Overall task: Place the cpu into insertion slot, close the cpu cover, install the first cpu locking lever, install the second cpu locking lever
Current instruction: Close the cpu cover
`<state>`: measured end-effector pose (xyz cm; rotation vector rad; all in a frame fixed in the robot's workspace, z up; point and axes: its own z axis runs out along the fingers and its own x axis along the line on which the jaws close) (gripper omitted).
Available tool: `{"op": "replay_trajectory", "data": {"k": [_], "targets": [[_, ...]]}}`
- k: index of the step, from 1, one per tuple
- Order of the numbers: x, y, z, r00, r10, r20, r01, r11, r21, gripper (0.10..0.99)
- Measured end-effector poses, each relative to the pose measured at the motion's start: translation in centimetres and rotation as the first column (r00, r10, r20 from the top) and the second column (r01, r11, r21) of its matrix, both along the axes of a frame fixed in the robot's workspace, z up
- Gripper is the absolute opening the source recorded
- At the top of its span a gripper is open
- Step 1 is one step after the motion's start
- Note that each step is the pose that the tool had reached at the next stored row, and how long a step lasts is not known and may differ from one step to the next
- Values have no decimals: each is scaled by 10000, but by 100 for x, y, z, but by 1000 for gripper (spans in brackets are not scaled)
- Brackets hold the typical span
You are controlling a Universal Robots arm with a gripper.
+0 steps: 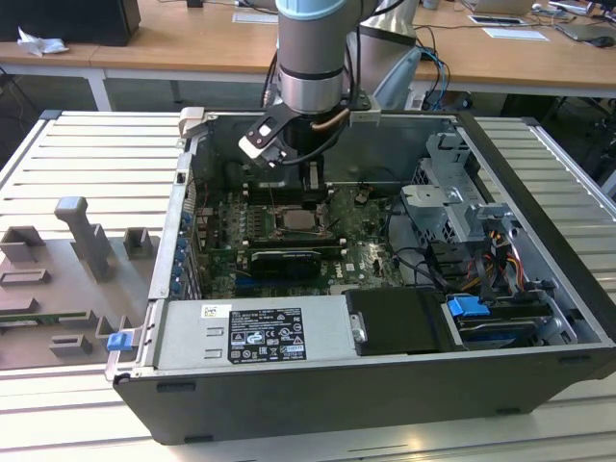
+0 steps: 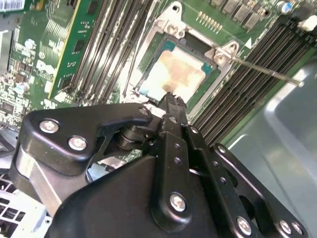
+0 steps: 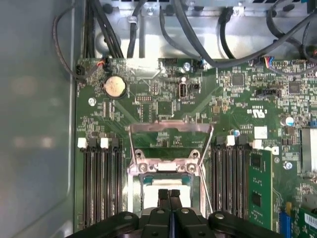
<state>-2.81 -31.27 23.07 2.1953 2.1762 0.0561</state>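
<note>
The arm [image 1: 310, 58] is reaching straight down in the exterior view, its wrist standing vertical, the gripper [image 1: 312, 183] pointing downward below it. In the first wrist view the two black fingers [image 3: 163, 198] are lying flat against each other, tips meeting with no gap

Shows the cpu [image 2: 174, 74], a small square chip with a pale silvery top, lying flat inside the metal-rimmed insertion slot [image 2: 171, 27] on the green board [image 3: 233, 99], with the cpu cover [image 3: 171, 128], a thin grey windowed frame, tilted up open at one edge of the slot.
</note>
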Motion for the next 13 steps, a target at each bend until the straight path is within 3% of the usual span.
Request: {"op": "replay_trajectory", "data": {"k": [4, 11, 13], "targets": [[10, 0, 12, 10000, -2, -2, 2, 10000, 8, 106], [10, 0, 396, 10000, -1, -1, 1, 10000, 10, 106], [40, 1, 405, 10000, 1, -2, -1, 10000, 13, 106]]}}
